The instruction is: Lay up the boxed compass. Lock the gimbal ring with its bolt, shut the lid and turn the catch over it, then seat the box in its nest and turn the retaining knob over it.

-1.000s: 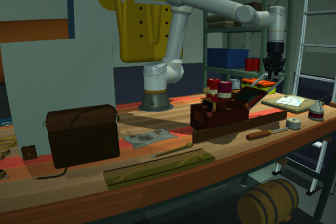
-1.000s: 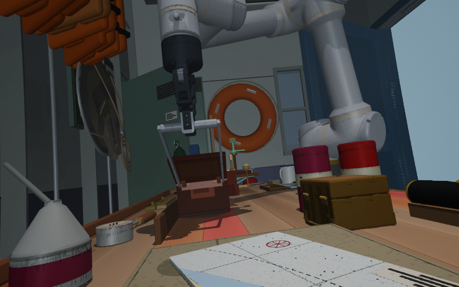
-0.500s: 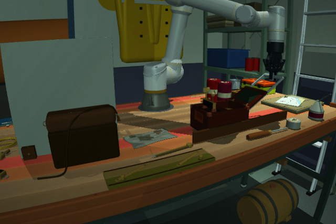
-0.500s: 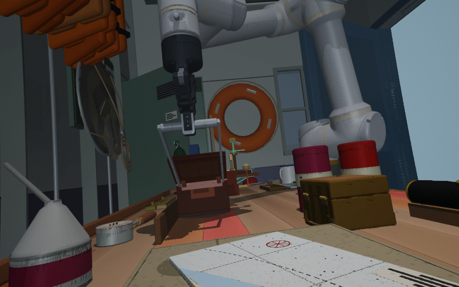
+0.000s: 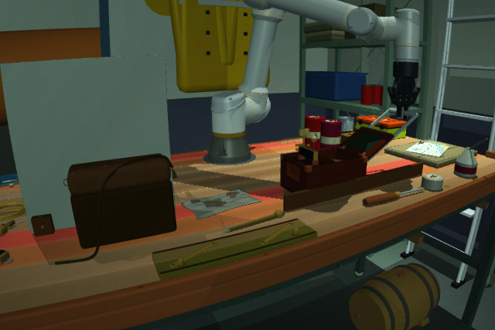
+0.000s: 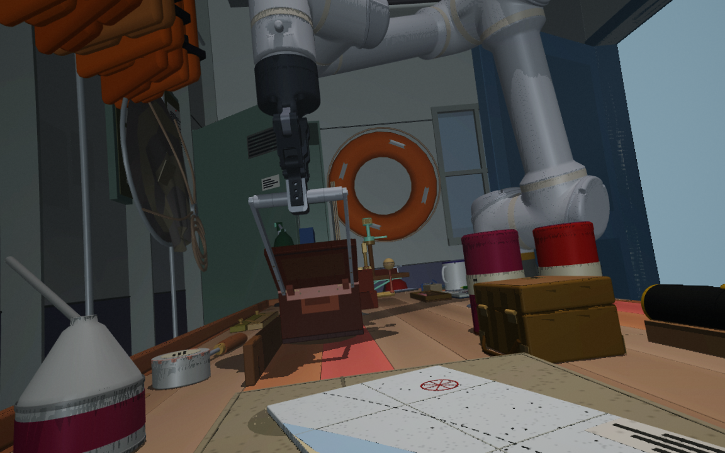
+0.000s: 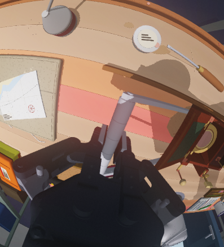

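Observation:
The compass's brass gimbal ring (image 7: 206,138) shows only partly inside the box, past the raised lid, and its bolt cannot be made out. The dark wooden compass box (image 5: 323,167) stands mid-bench with its lid (image 5: 366,138) tilted open toward the right end. The grey bail handle (image 6: 297,197) that rises from the lid on two thin rods is held at its crossbar by my closed gripper (image 6: 296,204), which hangs straight down above the lid's free edge. A brass catch and knob (image 7: 193,178) stick out at the box's side.
A long dark wooden batten (image 5: 352,188) lies along the box's near side. A chart on a board (image 5: 430,150), a grey funnel can (image 5: 466,163), a round tin (image 5: 432,181) and a screwdriver (image 5: 390,197) lie at the right end. Two red canisters (image 5: 323,131) stand behind the box.

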